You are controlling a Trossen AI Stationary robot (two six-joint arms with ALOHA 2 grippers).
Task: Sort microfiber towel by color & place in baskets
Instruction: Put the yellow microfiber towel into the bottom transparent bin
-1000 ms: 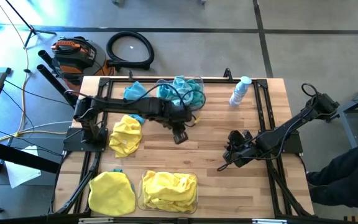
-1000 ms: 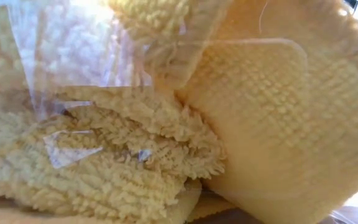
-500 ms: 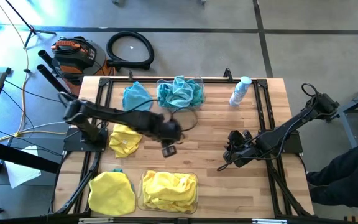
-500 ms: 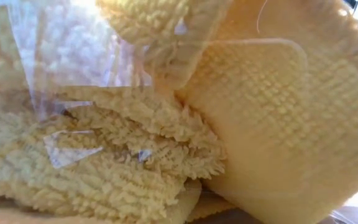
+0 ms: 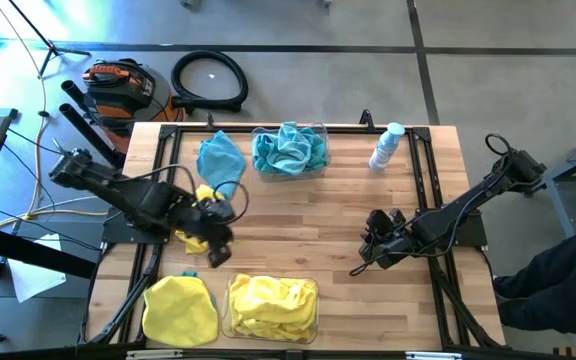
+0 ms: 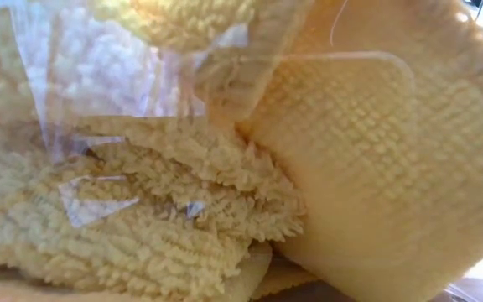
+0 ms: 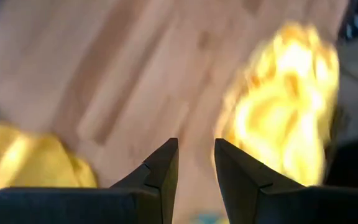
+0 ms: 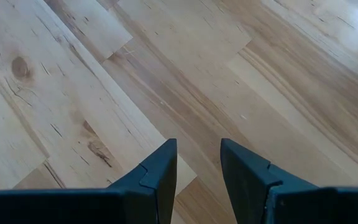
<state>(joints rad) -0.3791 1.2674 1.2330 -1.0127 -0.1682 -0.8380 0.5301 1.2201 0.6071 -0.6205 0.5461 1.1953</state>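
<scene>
My left gripper [image 5: 214, 252] hangs open over the table's left half, just to the near-right of a crumpled yellow microfiber towel [image 5: 196, 226] that the arm partly covers. In its wrist view the fingers [image 7: 196, 144] hold nothing, and blurred yellow cloth [image 7: 284, 118] lies ahead. A teal towel [image 5: 220, 156] lies flat at the far left. The far basket [image 5: 320, 130] holds teal towels [image 5: 290, 150]. The near basket [image 5: 226, 322] holds yellow towels [image 5: 273, 305] [image 6: 166, 218]. Another yellow towel [image 5: 180, 310] lies beside it. My right gripper [image 5: 370, 256] [image 8: 197, 144] waits open over bare wood.
A small white-and-clear bottle [image 5: 386, 147] stands at the far right. Bare wood spreads across the table's middle and right [image 5: 368, 200]. Black frame rails [image 5: 438, 290] run along the table's sides. A person's dark sleeve [image 5: 568, 270] shows beyond the right edge.
My left gripper has swung from the table's middle, near the far basket, toward the left edge and a little toward the near edge, ending beside the crumpled yellow towel; its wrist has rolled. The towels have not moved.
</scene>
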